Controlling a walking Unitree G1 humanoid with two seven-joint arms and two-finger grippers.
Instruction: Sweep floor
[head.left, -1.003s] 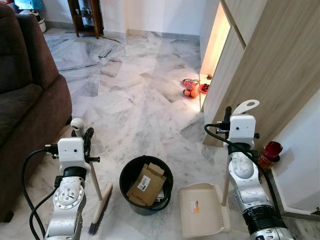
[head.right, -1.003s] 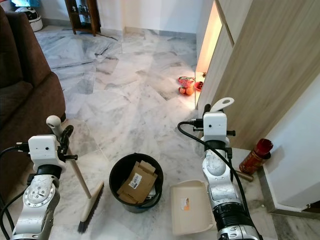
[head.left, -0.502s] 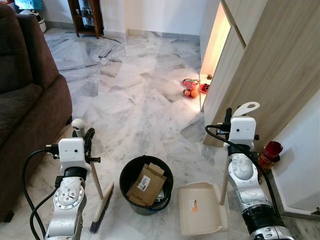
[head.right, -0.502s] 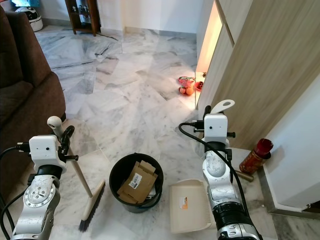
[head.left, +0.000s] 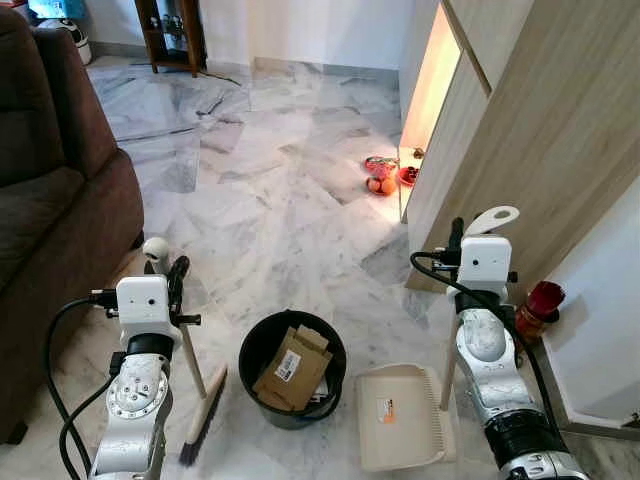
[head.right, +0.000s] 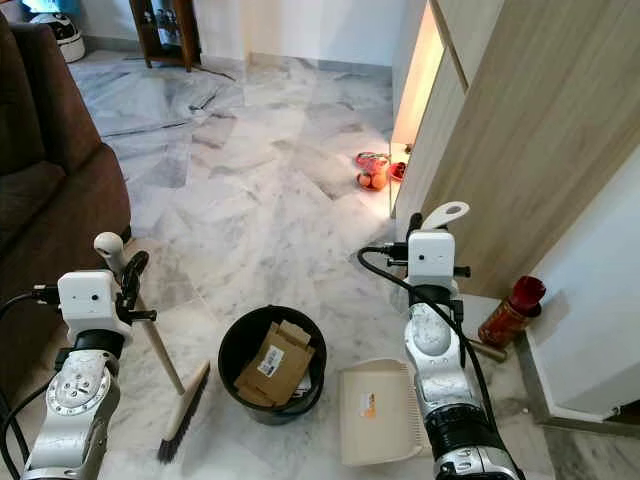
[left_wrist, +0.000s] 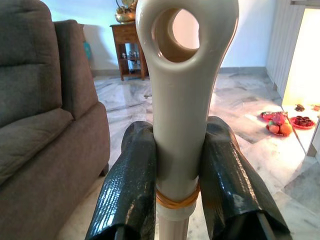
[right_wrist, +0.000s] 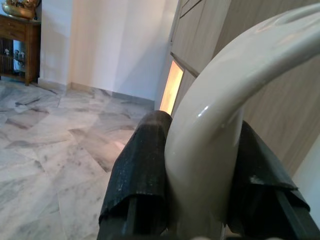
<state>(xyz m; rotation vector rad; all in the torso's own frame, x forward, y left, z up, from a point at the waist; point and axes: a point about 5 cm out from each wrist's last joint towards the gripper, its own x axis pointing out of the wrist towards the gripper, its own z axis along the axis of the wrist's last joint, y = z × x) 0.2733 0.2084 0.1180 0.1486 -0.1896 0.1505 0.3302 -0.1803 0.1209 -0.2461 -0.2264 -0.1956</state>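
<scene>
Cream plastic broom handle (left_wrist: 181, 115) sits clenched in the left end effector (left_wrist: 180, 190); the right end effector (right_wrist: 200, 175) grasps the cream dustpan handle (right_wrist: 215, 125), lower right.

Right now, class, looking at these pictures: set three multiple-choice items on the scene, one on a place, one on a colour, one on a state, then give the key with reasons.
1. Where is the bin?
A. between broom and dustpan
B. on the sofa
C. behind the red bottle

2. What colour is the bin?
A. white
B. black
C. red

3. What state is the left pincer in?
A. open, holding nothing
B. shut on the dustpan
C. shut on the broom

Key: 1 A, the bin stands on the floor with the broom on its left and the dustpan on its right. 2 B, its wall is black. 3 C, the black fingers clamp the broom's handle.
</scene>
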